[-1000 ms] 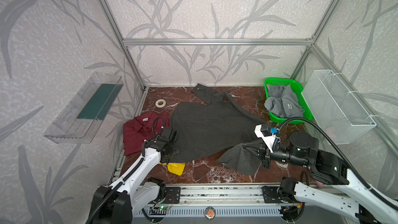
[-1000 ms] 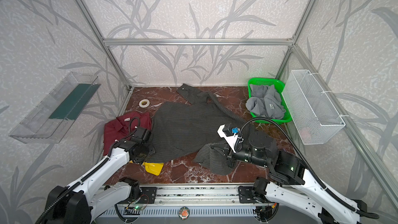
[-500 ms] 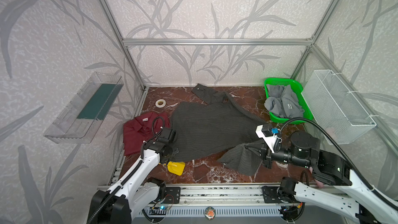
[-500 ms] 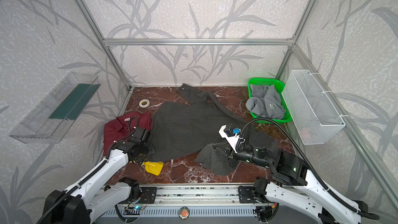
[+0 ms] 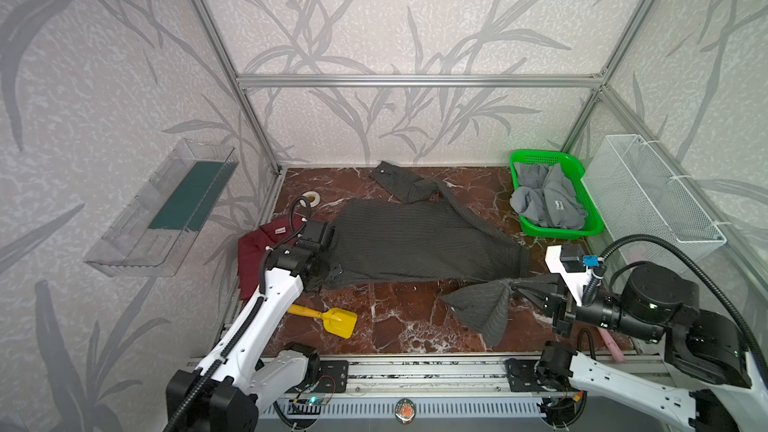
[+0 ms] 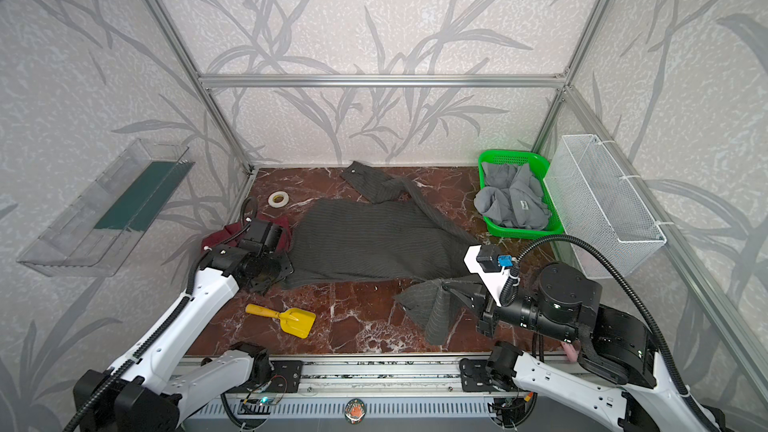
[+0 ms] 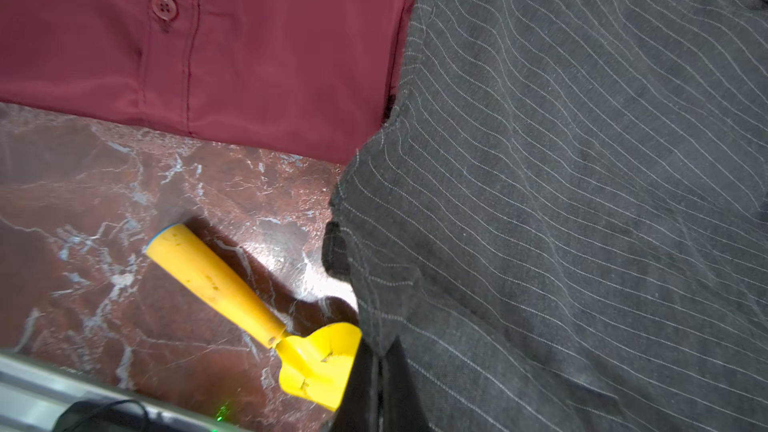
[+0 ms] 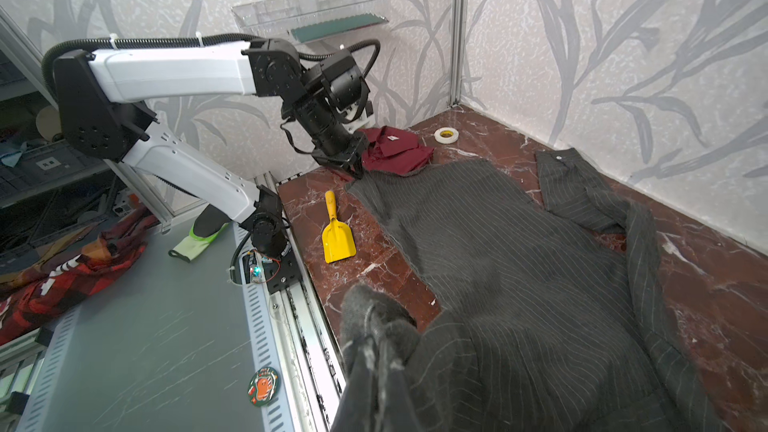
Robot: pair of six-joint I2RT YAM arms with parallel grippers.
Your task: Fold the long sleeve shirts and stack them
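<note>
**Pincers, two of them, both clamped on one charcoal shirt**

Left pincer [image 5: 327,275] sits at the lower left of the frame in both top views, its jaws together on the near hem corner of the charcoal pinstriped shirt [image 5: 415,243]; in the left wrist view the cloth runs in between the dark fingers [image 7: 361,384]. The right pincer [image 5: 515,286], at the lower right, is clamped on a bunched sleeve of that same shirt, which hangs from it in a fold above the worktop [image 5: 395,326].

Three shirts show. The charcoal one lies spread across the middle of the red marble worktop, one sleeve reaching toward the back wall. The maroon shirt [image 5: 253,251] lies at the left edge, touching the charcoal shirt and partly behind the left arm. The light grey shirt [image 5: 544,197] is crumpled in the single green basket [image 5: 519,160] at the upper right.

One yellow scoop [image 5: 332,317] lies near the front edge, just beside the left pincer. One tape roll [image 5: 311,198] sits at the back left. One white wire basket [image 5: 648,193] hangs on the right wall, one clear tray [image 5: 166,205] on the left wall.
</note>
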